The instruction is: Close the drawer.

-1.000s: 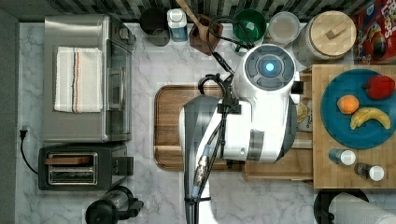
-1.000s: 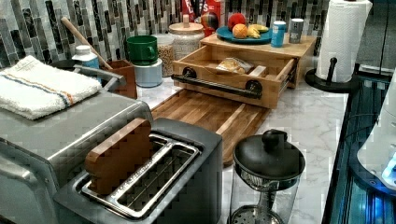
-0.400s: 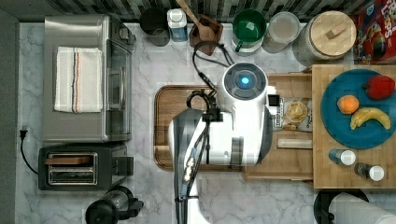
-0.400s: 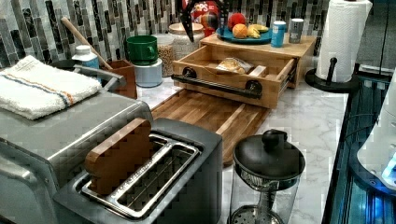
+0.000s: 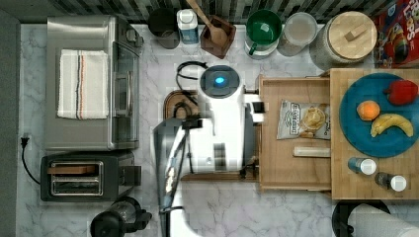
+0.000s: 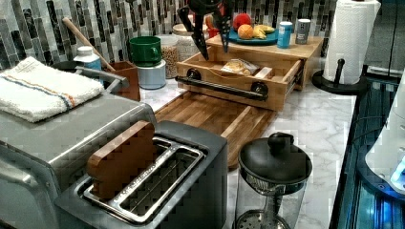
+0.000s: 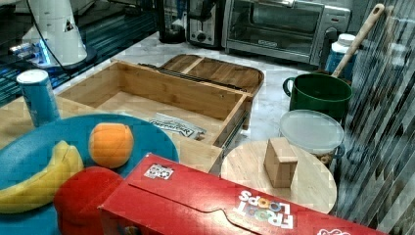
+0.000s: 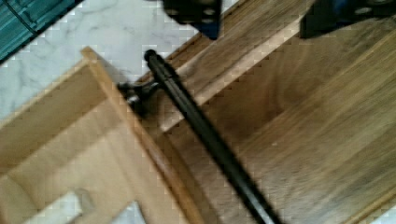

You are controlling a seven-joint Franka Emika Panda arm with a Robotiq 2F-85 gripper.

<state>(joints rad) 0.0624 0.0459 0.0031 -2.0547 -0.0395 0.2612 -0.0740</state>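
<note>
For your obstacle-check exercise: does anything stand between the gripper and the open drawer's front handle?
Nothing visible does. The open gripper hangs in clear air above the drawer, whose black handle is unobstructed. The chip bag lies inside, below the rim.

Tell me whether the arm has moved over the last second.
Yes. In the top view the arm has shifted toward the top view's left, off the drawer and toward the toaster oven.

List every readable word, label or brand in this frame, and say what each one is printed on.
"FROOT LOOPS": white letters on the red cereal box in the right view.
Chip bag in the open drawer: it carries print, too blurred to read.
White sticker on the cereal box: unreadable.
Blue shaker beside the blue plate: no legible label.
</note>
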